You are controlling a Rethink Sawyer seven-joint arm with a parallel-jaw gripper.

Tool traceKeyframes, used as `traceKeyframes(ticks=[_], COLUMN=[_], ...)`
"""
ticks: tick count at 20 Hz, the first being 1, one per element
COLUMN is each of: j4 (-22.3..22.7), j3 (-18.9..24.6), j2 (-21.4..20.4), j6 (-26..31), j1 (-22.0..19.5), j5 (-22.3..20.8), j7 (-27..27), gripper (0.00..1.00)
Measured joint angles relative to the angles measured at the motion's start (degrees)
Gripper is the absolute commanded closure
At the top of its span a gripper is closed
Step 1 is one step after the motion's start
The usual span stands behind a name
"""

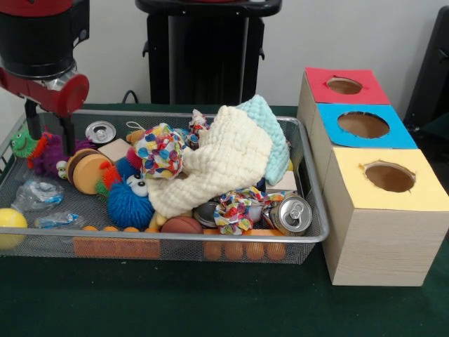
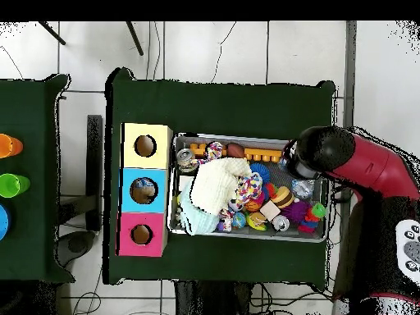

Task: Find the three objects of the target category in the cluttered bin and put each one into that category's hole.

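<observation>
Gripper (image 1: pixel 49 133), fingers fully open and empty, hangs over the bin's (image 1: pixel 312 184) end farthest from the blue hole (image 1: pixel 363 124), above a crumpled bottle (image 1: pixel 38 193).

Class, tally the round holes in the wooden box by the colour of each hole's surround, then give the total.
red-surround hole: 1
blue-surround hole: 1
yellow-surround hole: 1
Total: 3

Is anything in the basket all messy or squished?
Yes. The cream cloth is heaped in a crumpled pile over the toys in the middle of the bin, and the plastic bottles at the end under the gripper look dented and crinkled.
</observation>
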Motion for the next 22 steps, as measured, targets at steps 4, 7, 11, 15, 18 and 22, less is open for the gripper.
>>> traceKeyframes(ticks=[4, 7, 11, 15, 18, 22], j4=[-0.2, -0.4, -0.5, -1.5, -2.3, -2.7], j3=[0.0, 0.0, 0.0, 0.0, 0.0, 0.0], j2=[0.7, 1.1, 1.2, 1.7, 2.3, 3.4], j6=[0.0, 0.0, 0.0, 0.0, -0.1, -2.0], j1=[0.0, 0.0, 0.0, -0.3, -0.5, -0.9], j5=[-1.1, -2.1, -3.3, -4.0, -4.1, -4.1], j7=[0.0, 0.0, 0.0, 0.0, 0.0, 0.0], gripper=[0.0, 0.0, 0.0, 0.0, 0.0, 0.0])
